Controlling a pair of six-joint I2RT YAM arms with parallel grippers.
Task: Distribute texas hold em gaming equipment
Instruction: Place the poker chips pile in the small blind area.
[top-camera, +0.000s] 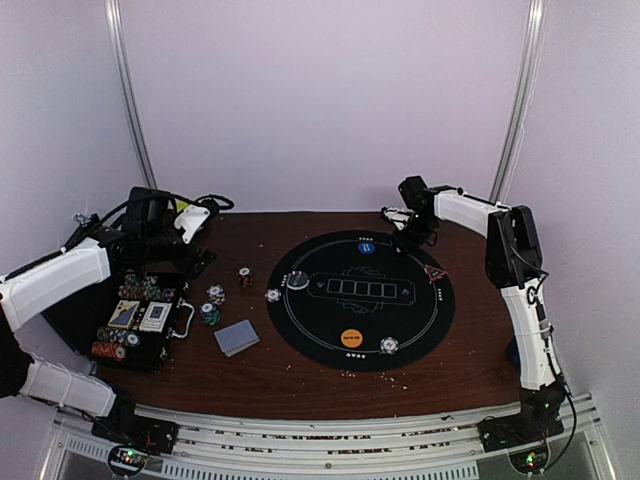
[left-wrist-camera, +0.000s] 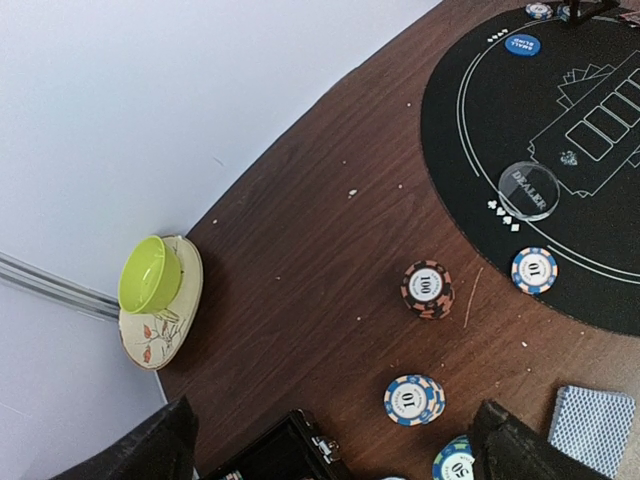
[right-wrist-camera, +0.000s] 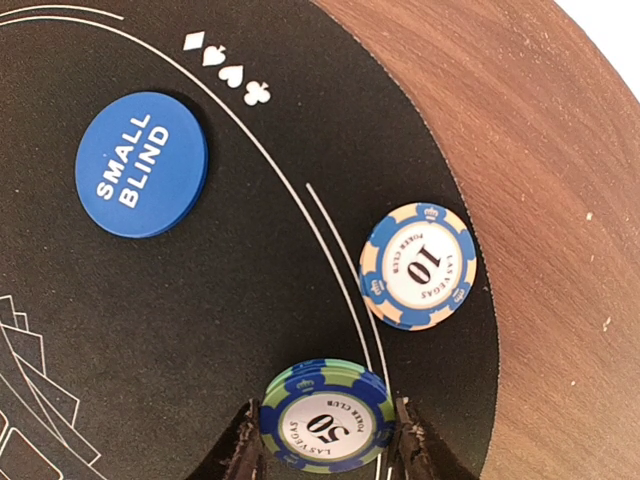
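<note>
Currently the right gripper (right-wrist-camera: 325, 442) is clamped on a small stack of green-blue 50 chips (right-wrist-camera: 326, 415). One finger presses each side of the stack, which sits centred between the fingers. Can't tell whether the stack is resting on the black mat (right-wrist-camera: 200, 330) or just lifted off it. It's over the mat's white ring line, near the rim at the far side. A single blue-and-white 10 chip (right-wrist-camera: 418, 266) lies flat just beyond the stack, not touching it. The blue SMALL BLIND button (right-wrist-camera: 141, 164) is further in on the mat, well apart from both.

Left gripper (left-wrist-camera: 335, 412) is fully released with fingers spread wide, holding nothing, and hangs above the black chip case (left-wrist-camera: 290, 450). Chips on the wood in front of it: a 10 stack (left-wrist-camera: 412, 398), a dark 100 stack (left-wrist-camera: 427, 288) and a 50 chip (left-wrist-camera: 455, 462). The card deck (left-wrist-camera: 592, 428) is face down, just beside its right finger. The DEALER button (left-wrist-camera: 529, 189) and another 10 chip (left-wrist-camera: 534, 270) are on the mat's near-left edge. The orange button (top-camera: 351, 338) is at the mat's near side.
</note>
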